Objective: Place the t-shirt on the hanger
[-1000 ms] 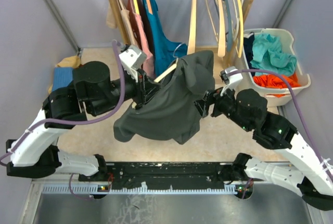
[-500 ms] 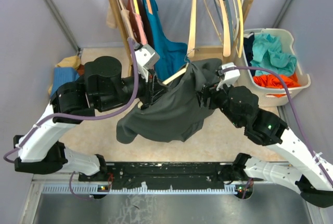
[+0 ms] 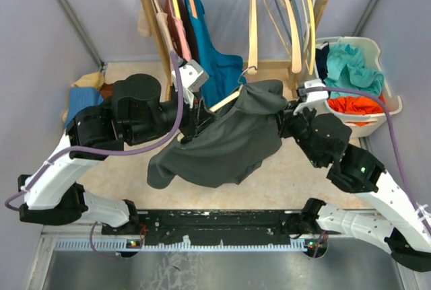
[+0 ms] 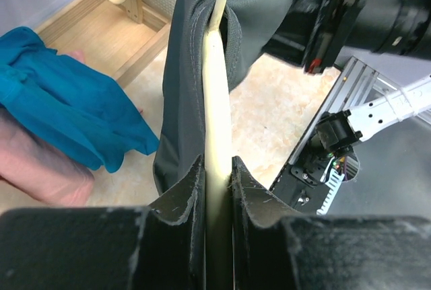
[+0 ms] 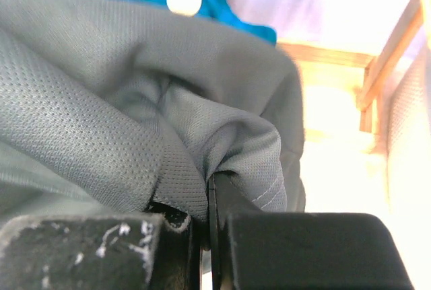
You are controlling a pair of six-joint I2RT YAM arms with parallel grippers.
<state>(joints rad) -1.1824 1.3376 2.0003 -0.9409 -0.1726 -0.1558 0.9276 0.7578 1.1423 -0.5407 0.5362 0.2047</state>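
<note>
Shifted rightward since a second ago, right gripper (image 5: pixel 210 199) has clenched on t-shirt (image 3: pixel 229 143) fabric; left gripper (image 4: pixel 217 175) still clamps the wooden hanger (image 4: pixel 215 95).

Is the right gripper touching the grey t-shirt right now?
Touching. The right wrist view shows the right gripper shut on a fold of the t-shirt, fabric pinched between its fingers.
</note>
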